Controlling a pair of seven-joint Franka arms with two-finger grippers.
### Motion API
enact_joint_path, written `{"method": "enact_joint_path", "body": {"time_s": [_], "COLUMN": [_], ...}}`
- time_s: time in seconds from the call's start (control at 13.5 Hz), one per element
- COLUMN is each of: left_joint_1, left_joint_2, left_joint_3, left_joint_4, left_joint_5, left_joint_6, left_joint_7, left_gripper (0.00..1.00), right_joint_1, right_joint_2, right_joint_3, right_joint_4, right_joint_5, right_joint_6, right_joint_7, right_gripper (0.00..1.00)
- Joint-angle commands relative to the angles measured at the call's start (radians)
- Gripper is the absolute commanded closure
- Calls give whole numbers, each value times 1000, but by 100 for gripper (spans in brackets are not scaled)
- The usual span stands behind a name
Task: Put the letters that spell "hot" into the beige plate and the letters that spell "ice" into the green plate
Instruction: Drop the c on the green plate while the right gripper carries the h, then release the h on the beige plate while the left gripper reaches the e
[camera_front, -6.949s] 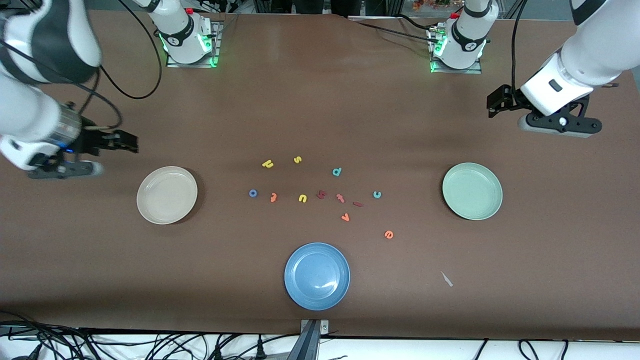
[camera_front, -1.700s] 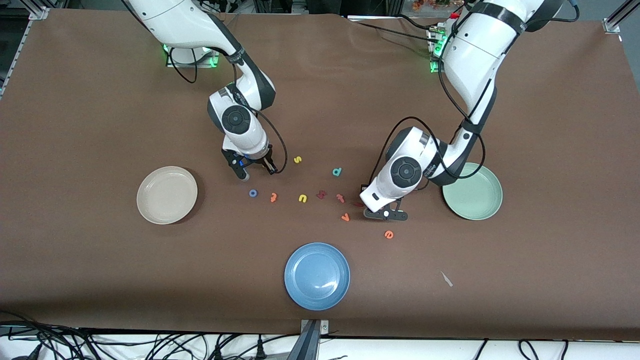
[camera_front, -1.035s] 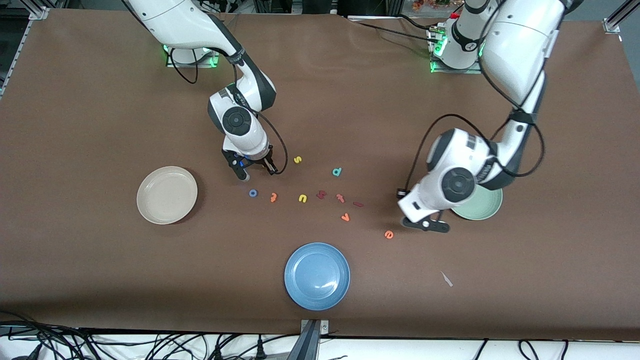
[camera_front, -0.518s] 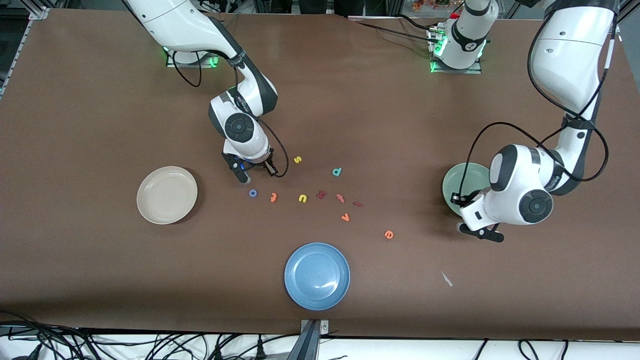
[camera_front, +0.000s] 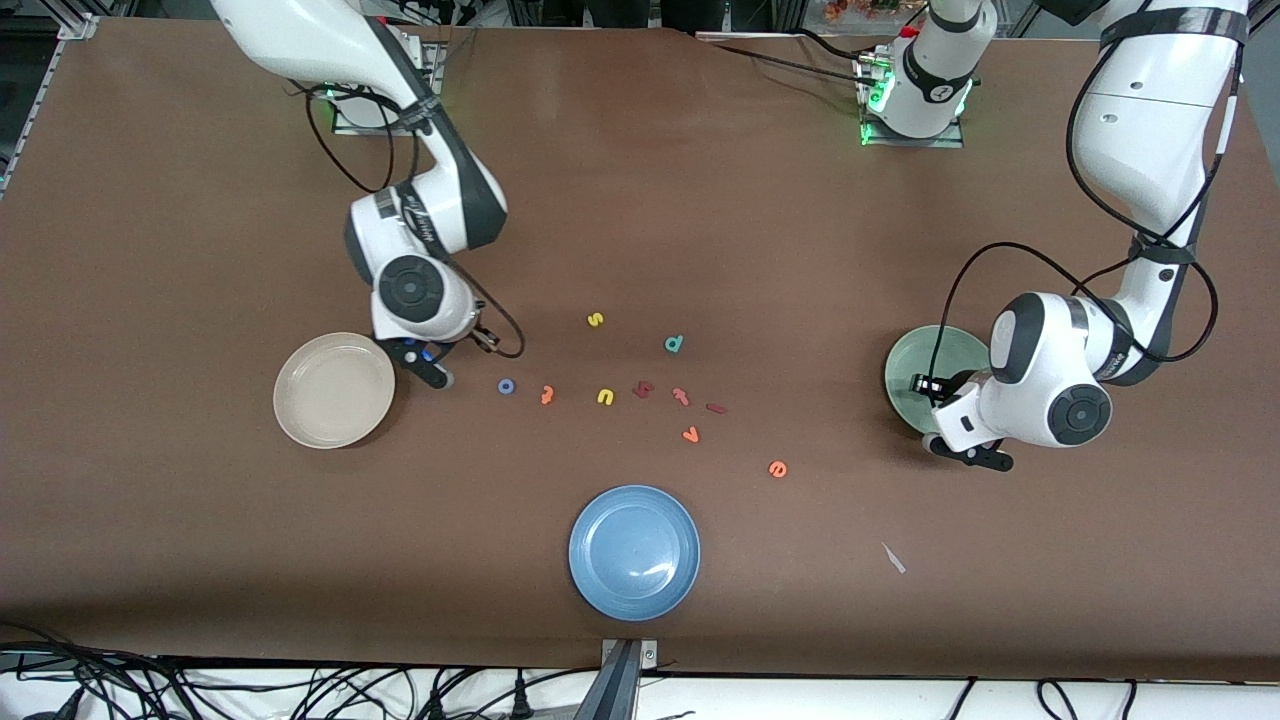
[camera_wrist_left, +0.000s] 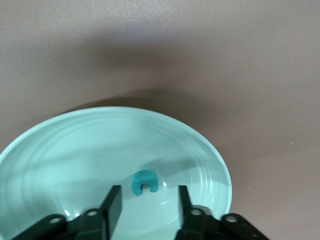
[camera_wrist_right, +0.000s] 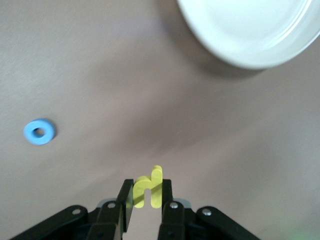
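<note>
1. Nearest the front camera on the brown bench sits the blue plate, with a small pale scrap toward the left arm's end.
2. Farther back lies the orange "e", then the orange "v".
3. Next comes a row: blue "o", orange "t", yellow "u", a dark red letter, pinkish "t" and dark red "i".
4. The left tool hangs over the green plate, fingers parted and released; only the left wrist view shows the teal "c" lying in that plate, which the arm hides from the front.
5. The right tool hovers over bare bench between the beige plate and the blue "o", clenched on the yellow "h"; only its wrist view shows this.
6. Farthest lie the teal "d" and yellow "s".
</note>
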Motion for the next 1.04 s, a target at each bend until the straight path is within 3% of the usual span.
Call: {"method": "enact_joint_path", "body": {"time_s": [0.0, 0.37, 0.81, 0.96], "left_joint_1": [-2, -54, -222, -242], "left_joint_2": [-32, -63, 63, 101], "left_joint_3": [-17, -69, -63, -61], "left_joint_4": [6, 96, 292, 311], "left_joint_5": [29, 31, 28, 28], "left_joint_6": [-25, -42, -22, 67], "left_joint_7": [-5, 7, 6, 6], "left_gripper": [0, 0, 0, 0], "right_joint_1": [1, -2, -43, -83], "right_joint_2": [-25, -9, 60, 83], "right_joint_3": [-82, -200, -269, -268], "right_joint_4": [-4, -5, -15, -12], "right_joint_5": [8, -11, -22, -16], "right_joint_6": [-53, -38, 117, 169], "right_joint_7": [-245, -543, -798, -867], "right_gripper": [74, 73, 72, 72]}}
